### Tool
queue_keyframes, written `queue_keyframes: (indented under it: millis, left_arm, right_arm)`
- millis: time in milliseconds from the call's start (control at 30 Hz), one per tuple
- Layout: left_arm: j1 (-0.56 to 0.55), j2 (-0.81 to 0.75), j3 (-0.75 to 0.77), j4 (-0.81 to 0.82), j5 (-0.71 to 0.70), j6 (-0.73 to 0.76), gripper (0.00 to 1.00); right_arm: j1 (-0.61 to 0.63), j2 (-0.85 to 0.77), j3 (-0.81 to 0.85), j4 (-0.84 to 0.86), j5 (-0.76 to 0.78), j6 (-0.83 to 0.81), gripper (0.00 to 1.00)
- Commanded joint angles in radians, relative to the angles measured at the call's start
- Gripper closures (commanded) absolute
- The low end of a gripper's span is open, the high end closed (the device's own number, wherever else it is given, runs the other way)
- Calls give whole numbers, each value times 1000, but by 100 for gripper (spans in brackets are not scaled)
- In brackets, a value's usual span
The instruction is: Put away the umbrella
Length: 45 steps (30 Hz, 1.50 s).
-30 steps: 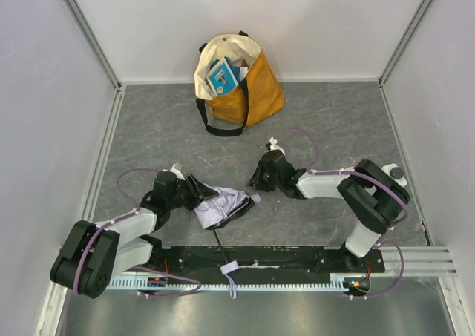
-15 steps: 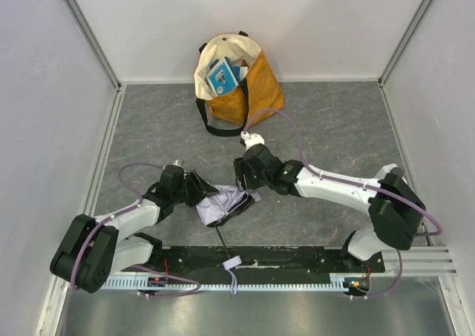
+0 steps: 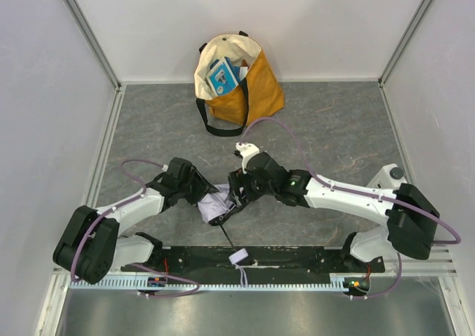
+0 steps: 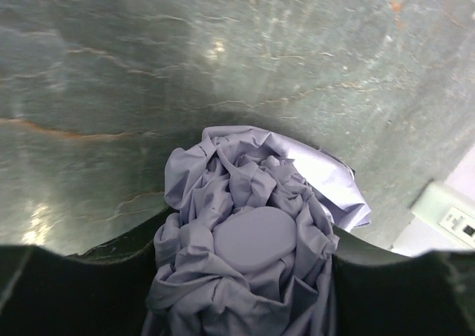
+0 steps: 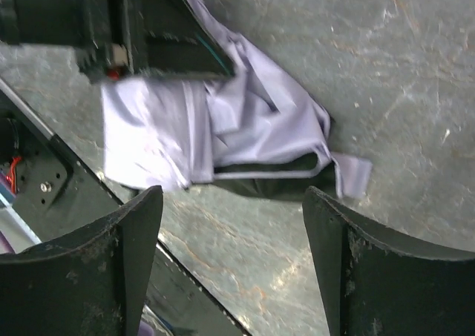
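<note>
Left wrist: left gripper (image 4: 245,273) pinched umbrella (image 4: 252,236), soft fabric bunched in its grip; right gripper (image 5: 231,202) spread just above it. Light, floppy, likely slippery; take stiff shaft (image 3: 226,238).

Mustard-and-cream tote bag (image 3: 261,93), far back

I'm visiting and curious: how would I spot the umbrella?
Find the grey table, then its near edge in the middle. The umbrella is the crumpled pale lavender bundle there with a thin black shaft; the bag at the back is mustard and cream.
</note>
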Motion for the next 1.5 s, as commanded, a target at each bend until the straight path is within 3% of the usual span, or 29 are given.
queue_keyframes:
  millis: [0,100,267,433,600,633,700,767,833,1000,1267,1467]
  left_arm:
    - [-25,-12,-89,260,37,3,98]
    - [-25,-65,-152,407,53,29,98]
    - [-25,-135,-227,561,57,60,98]
    - [-25,-172,-281,672,56,42,98]
    - [-25,-151,-290,683,74,40,98]
    - [-25,-151,-301,700,77,33,98]
    - [-25,-155,-306,720,82,29,98]
    - [-27,-158,-300,709,86,42,98]
    - [-27,-163,-304,717,86,42,98]
    - [-25,-155,-317,749,116,37,98]
    - [-25,-143,-336,757,116,26,98]
    - [-31,-65,-324,712,-77,-145,98]
  right_arm:
    - [14,62,70,-13,105,53,18]
    - [-36,24,-7,-21,156,292,25]
    - [-180,-112,-200,26,29,538,40]
    - [-245,-183,-327,100,-25,632,38]
    - [-282,-79,-308,174,-25,484,49]
    - [-292,-45,-298,192,-63,465,57]
    - [-315,7,-307,264,-158,483,71]
    - [-320,36,-327,367,-203,526,73]
    - [-322,70,-331,408,-224,565,81]
    - [-325,217,-300,482,-212,608,85]
    - [-326,383,-194,510,-148,543,89]
    - [-334,474,74,253,-70,164,83]
